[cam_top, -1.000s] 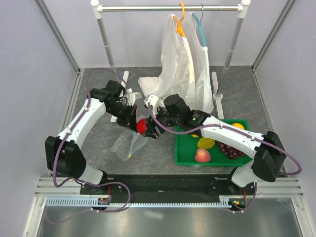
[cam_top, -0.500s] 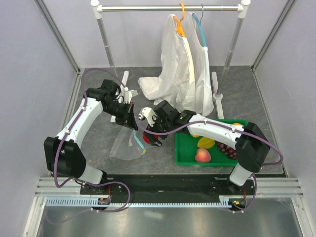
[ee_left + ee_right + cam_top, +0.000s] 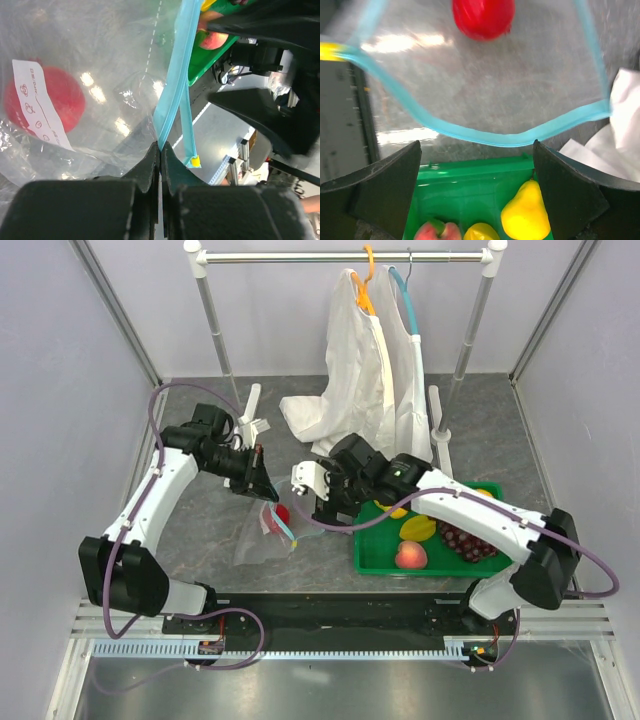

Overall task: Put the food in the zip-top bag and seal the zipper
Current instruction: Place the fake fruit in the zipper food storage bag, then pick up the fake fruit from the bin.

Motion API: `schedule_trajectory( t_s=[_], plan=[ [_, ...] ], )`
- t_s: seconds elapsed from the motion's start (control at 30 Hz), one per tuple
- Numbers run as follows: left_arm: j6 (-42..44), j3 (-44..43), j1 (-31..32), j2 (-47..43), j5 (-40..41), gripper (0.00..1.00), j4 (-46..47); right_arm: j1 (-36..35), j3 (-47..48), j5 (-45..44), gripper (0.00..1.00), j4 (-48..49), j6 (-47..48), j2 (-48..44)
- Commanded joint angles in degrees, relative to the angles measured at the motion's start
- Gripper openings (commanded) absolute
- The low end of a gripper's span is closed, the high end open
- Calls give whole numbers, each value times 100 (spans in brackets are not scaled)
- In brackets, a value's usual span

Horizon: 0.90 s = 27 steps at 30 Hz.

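Note:
The clear zip-top bag (image 3: 258, 540) hangs from my left gripper (image 3: 265, 489), which is shut on the teal zipper (image 3: 172, 95) midway along one side of the bag's mouth. The mouth gapes open. A red round piece of food (image 3: 281, 513) lies inside the bag, behind the white label (image 3: 40, 102) in the left wrist view. My right gripper (image 3: 325, 505) stands open and empty just right of the mouth, its fingers (image 3: 385, 185) wide apart above the tray's edge. A peach (image 3: 410, 555), a yellow pear (image 3: 527, 215), a yellow piece (image 3: 418, 529) and purple grapes (image 3: 465, 540) lie in the green tray (image 3: 372, 558).
White garments (image 3: 365, 390) hang on orange and teal hangers from a rail at the back, draping onto the table behind the right arm. Rail posts (image 3: 218, 340) stand at back left and right. A yellow slider (image 3: 195, 161) sits at the zipper's end.
My right gripper carried the red fruit to the bag's mouth, opened and let it drop inside, then drew back towards the tray. The left gripper kept its hold and stayed nearly in place.

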<state>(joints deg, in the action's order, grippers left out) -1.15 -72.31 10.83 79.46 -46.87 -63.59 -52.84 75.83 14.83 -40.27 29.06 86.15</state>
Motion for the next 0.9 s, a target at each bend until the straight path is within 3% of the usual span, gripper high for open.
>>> schedule_trajectory(
  t_s=[0.0, 0.1, 0.33, 0.53, 0.87],
  plan=[
    [-298, 226, -11, -54, -243, 2, 321, -16, 529, 837, 98, -542, -49, -695],
    [-333, 349, -11, -45, -279, 2, 435, -16, 433, 487, 98, -1069, -129, -1125],
    [-360, 455, -11, -97, -305, 2, 532, 115, -1287, -612, 98, -1791, -251, -2382],
    [-369, 472, -19, -89, -279, 2, 585, 711, -2335, -1930, 98, -836, 230, -2481],
    [-325, 525, -19, -168, -270, 2, 576, 1188, -2661, -1993, 98, 379, 1207, -1629]
  ],
)
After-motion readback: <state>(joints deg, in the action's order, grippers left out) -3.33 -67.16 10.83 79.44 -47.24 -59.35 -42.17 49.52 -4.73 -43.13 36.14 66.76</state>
